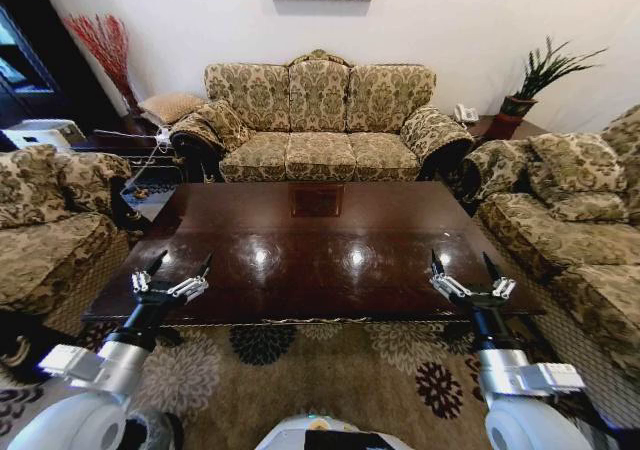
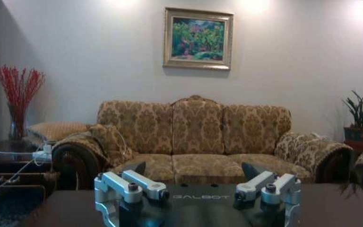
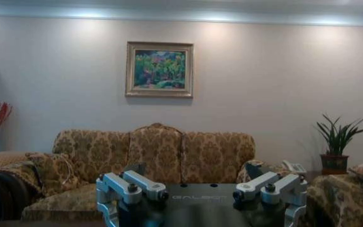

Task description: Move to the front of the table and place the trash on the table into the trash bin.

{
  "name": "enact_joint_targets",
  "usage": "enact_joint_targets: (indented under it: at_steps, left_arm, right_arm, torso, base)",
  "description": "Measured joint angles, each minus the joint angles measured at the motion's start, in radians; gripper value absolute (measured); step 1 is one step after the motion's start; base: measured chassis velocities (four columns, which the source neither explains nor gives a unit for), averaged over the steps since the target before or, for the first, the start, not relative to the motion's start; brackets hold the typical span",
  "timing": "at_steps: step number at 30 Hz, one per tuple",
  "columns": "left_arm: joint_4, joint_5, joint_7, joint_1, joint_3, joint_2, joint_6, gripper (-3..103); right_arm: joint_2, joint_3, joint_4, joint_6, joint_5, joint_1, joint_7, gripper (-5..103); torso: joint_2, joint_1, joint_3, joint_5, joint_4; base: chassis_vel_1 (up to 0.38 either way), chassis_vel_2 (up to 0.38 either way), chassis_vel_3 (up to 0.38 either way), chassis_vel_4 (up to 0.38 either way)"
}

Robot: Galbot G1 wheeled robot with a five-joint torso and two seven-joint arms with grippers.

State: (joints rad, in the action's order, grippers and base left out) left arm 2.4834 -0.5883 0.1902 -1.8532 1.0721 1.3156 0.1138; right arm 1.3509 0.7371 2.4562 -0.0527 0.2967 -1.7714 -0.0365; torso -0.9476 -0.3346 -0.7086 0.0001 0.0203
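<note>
We face the dark wooden coffee table, its glossy top right before us. Our left gripper and right gripper hover over its near corners, both spread and holding nothing. A patterned sofa stands beyond.

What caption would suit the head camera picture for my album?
Both grippers, left and right, open above the near edge of a glossy dark table, facing a patterned sofa.

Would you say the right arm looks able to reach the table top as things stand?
Probably yes: the right hand, open, hangs over the near right edge of the table, with bare glossy wood directly ahead of it.
</note>
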Motion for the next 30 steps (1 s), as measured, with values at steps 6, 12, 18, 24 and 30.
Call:
enact_joint_targets:
  at_steps: [6,12,18,24,30]
  left_arm:
    - [-0.002,-0.001,0.0,0.0,0.001,0.0,0.0,100]
    - [-0.002,-0.002,0.0,0.001,0.002,-0.001,0.0,100]
    - [-0.003,-0.003,0.0,0.001,0.002,-0.001,0.0,100]
    - [-0.003,-0.003,0.0,0.001,0.002,-0.001,0.0,100]
    - [-0.004,-0.004,0.0,0.001,0.003,-0.001,-0.001,100]
  right_arm:
    - [0.0,-0.001,-0.001,-0.001,0.0,0.0,0.001,100]
    - [-0.001,-0.002,-0.001,-0.001,0.0,0.001,0.001,100]
    - [-0.001,-0.002,-0.002,-0.002,-0.001,0.001,0.001,100]
    - [-0.001,-0.003,-0.002,-0.002,-0.001,0.001,0.001,100]
    - [-0.001,-0.003,-0.002,-0.002,-0.001,0.001,0.001,100]
  torso:
    - [0.0,0.0,0.0,-0.0001,0.0]
    - [0.0,0.0,0.0,0.0,0.0]
    - [0.0,0.0,0.0,-0.0001,0.0]
    - [0.0,0.0,0.0,-0.0001,0.0]
    - [0.0,0.0,0.0,-0.0001,0.0]
  base:
    - [0.0,0.0,0.0,0.0]
    - [0.0,0.0,0.0,0.0]
    - [0.0,0.0,0.0,0.0]
    - [0.0,0.0,0.0,0.0]
    - [0.0,0.0,0.0,0.0]
